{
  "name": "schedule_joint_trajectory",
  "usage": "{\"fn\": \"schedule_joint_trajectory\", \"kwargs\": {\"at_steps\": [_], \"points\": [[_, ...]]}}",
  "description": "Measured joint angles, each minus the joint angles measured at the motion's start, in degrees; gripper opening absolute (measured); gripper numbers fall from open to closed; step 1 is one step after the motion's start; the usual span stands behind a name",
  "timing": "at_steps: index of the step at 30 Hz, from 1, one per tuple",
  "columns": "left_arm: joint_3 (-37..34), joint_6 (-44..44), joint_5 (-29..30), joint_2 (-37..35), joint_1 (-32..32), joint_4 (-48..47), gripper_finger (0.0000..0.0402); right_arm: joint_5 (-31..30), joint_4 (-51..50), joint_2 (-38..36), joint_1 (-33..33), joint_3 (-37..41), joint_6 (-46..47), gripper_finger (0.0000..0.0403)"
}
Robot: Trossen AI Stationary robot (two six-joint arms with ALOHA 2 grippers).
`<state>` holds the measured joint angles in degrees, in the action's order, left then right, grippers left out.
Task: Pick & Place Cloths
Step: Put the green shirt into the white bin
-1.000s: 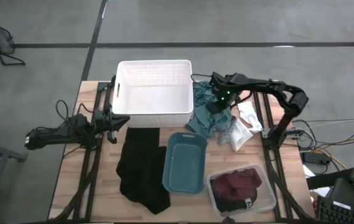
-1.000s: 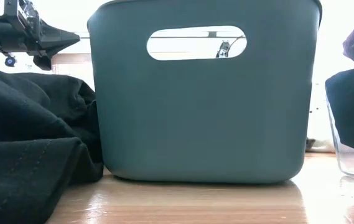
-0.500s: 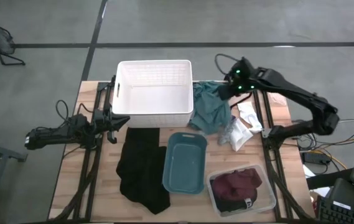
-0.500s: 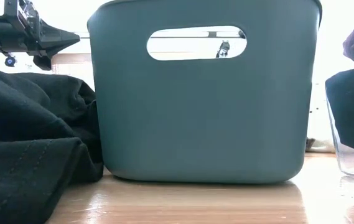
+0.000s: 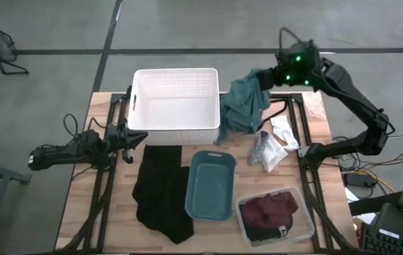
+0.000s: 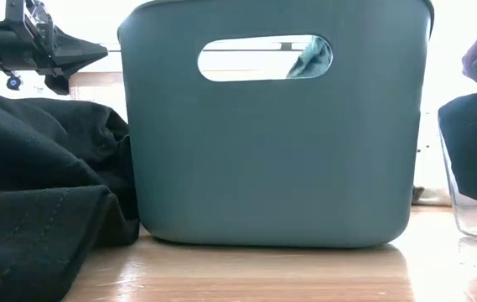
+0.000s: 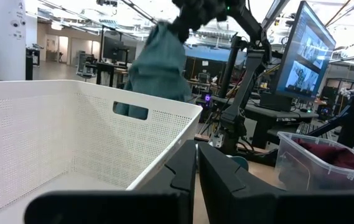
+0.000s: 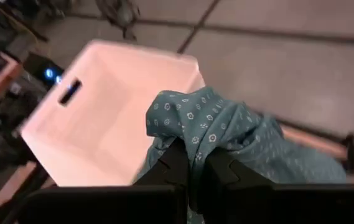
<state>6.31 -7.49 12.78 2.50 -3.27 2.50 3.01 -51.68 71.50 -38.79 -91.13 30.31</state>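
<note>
Right gripper (image 5: 263, 76): jaws clenched on the teal cloth (image 5: 243, 106), held aloft at 1 o'clock.
Teal cloth: hangs beside the white bin (image 5: 176, 106), at its right rim.
Left gripper (image 5: 136, 138): jaws pressed together, empty, at 9 o'clock.
Change: the teal cloth has risen off the table.
Black cloth (image 5: 160, 191): rumpled, 7 o'clock.
Maroon cloth (image 5: 272, 212): in clear bin (image 5: 304, 225).
</note>
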Motion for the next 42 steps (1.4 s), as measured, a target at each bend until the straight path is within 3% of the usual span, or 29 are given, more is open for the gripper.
{"fn": "schedule_joint_trajectory", "kwargs": {"at_steps": [13, 22, 31, 36, 42], "points": [[0.0, 0.0, 0.0, 0.0, 0.0, 0.0, 0.0023, 0.4, 0.1, 9.8, 0.3, -24.9, -4.7, 0.0011], [0.0, 0.0, 0.0, 0.0, 0.0, 0.0, 0.0023, 6.1, 2.5, 19.5, 0.5, -43.5, -7.3, 0.001], [0.0, 0.0, 0.0, 0.0, 0.0, 0.0, 0.0023, 15.9, 26.2, 22.0, 0.7, -42.8, -2.0, 0.0009], [0.0, 0.0, 0.0, 0.0, 0.0, 0.0, 0.0023, 21.3, 36.5, 26.6, 1.2, -42.7, 7.7, 0.0011], [0.0, 0.0, 0.0, 0.0, 0.0, 0.0, 0.0023, 28.9, 61.0, 33.8, 2.6, -42.7, 21.0, 0.001]]}}
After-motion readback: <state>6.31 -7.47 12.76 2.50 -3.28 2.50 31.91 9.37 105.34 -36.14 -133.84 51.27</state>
